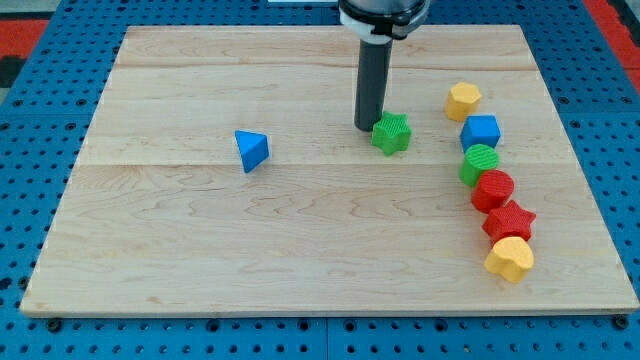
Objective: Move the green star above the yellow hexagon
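One green star [392, 133] is sitting on the worktop [200, 250], touching my tip [366, 127] on the view's right. I'm running a bare rod, nothing grasped. Yellow hexagon [463, 101] is lying further right, slightly higher.

My tip [365, 126] touches green star's [392, 133] left.

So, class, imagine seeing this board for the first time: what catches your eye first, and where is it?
The dark rod comes down from the view's top centre, my tip right beside the green star, on its left. Down the view's right side runs a curved line of blocks, from the yellow hexagon at the top to a yellow heart at the bottom. A blue triangle sits alone, left of centre.
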Action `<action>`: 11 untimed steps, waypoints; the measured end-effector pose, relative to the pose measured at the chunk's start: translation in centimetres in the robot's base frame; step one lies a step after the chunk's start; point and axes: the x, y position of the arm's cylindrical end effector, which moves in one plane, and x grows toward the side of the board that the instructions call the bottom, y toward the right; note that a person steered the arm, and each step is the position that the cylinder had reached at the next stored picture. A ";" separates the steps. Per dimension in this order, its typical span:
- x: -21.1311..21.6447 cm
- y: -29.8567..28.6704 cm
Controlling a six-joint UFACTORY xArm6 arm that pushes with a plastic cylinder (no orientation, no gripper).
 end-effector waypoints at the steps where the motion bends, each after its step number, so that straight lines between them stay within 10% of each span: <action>1: 3.3 -0.8; 11: -10.8 8.4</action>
